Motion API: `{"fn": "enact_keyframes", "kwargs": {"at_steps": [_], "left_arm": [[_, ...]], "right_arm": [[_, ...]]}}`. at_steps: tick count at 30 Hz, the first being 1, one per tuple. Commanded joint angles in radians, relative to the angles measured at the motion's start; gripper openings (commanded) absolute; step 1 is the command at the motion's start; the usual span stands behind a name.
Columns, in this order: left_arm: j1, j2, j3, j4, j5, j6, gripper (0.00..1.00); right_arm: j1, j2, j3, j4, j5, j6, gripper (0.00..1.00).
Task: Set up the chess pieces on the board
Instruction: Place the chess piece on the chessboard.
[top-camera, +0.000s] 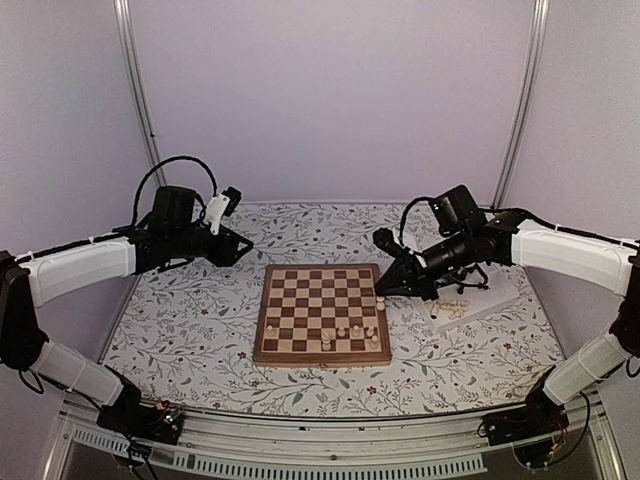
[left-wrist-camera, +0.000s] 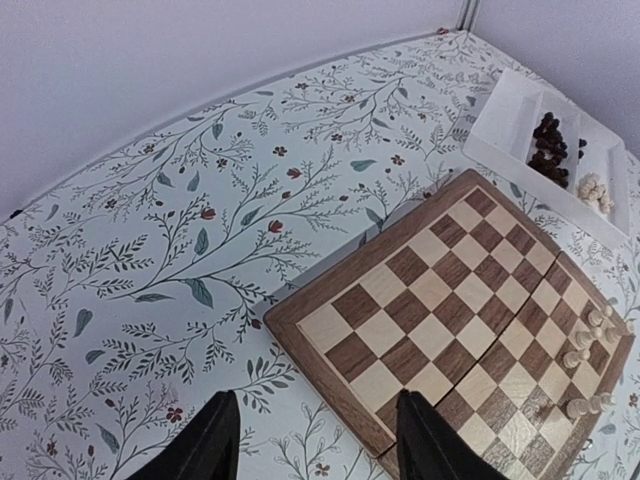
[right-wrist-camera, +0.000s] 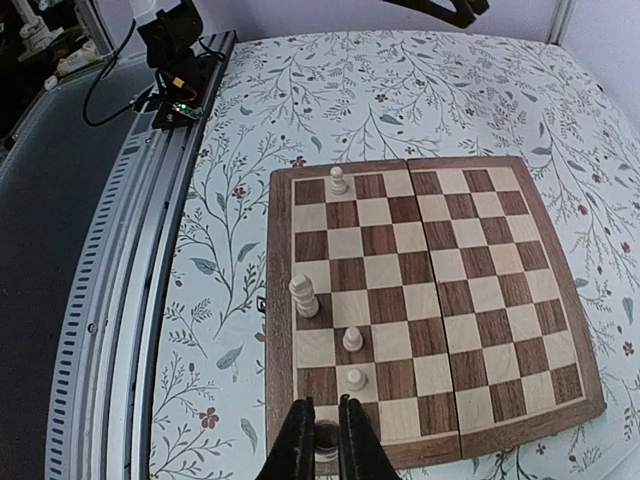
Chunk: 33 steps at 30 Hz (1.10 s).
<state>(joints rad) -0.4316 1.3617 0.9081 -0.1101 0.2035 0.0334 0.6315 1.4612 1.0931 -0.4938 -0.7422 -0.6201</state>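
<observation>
right hand (right-wrist-camera: 323, 410) gripping cream piece (right-wrist-camera: 322, 456), board (right-wrist-camera: 500, 300) edge

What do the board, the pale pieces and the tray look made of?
Board: seemingly wood, satin sheen, grain in the mid-brown border. Pale pieces: likely turned wood, cream, matt; too small to be sure. Tray: probably white plastic, by its smooth, thin moulded walls.

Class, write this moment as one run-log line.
left jaws: open, empty | right jaws: shut on cream piece at board edge | tray: holds more pieces
</observation>
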Motion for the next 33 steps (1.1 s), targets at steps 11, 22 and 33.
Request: {"fn": "enact_keyframes", "kwargs": {"at_steps": [11,22,33], "left_arm": [[0.019,0.033,0.031,-0.001,-0.001,0.002,0.55],[0.020,0.016,0.028,-0.002,-0.004,0.006,0.55],[0.019,0.016,0.028,-0.003,-0.004,0.006,0.55]], "right_arm": [[0.181,0.204,-0.022,0.260,-0.031,-0.047,0.08],[0.202,0.266,-0.063,0.302,-0.006,-0.058,0.08],[0.202,0.281,-0.091,0.317,0.013,-0.076,0.09]]}}
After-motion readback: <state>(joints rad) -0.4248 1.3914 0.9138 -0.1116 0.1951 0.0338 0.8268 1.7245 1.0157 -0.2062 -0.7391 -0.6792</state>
